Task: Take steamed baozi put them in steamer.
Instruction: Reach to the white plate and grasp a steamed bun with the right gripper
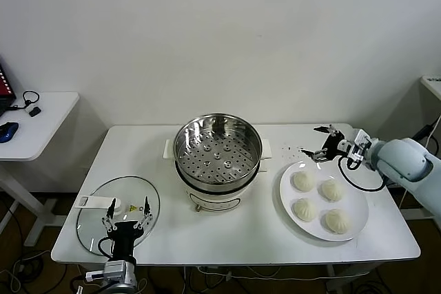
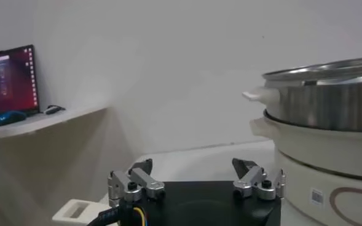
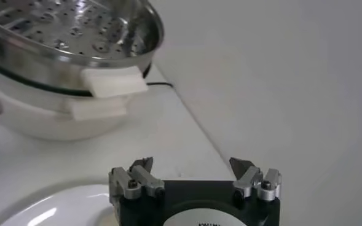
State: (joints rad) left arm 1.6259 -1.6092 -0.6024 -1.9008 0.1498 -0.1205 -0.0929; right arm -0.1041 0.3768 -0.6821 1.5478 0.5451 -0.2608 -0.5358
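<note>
no readable text, steamer (image 2: 328,153) base label too small to read

Steamer (image 1: 218,160) sits mid-bench (image 1: 241,239), w/ nothing in its tray. Plate (image 1: 293,204) just right of it, carrying four baozi (image 1: 319,202) in a 2x2 cluster. Glass lid (image 1: 93,222) lies flat at front left. Left gripper (image 1: 127,217) over lid's near edge; right gripper (image 1: 324,144) behind plate, btwn steamer & bench's right end.
</note>
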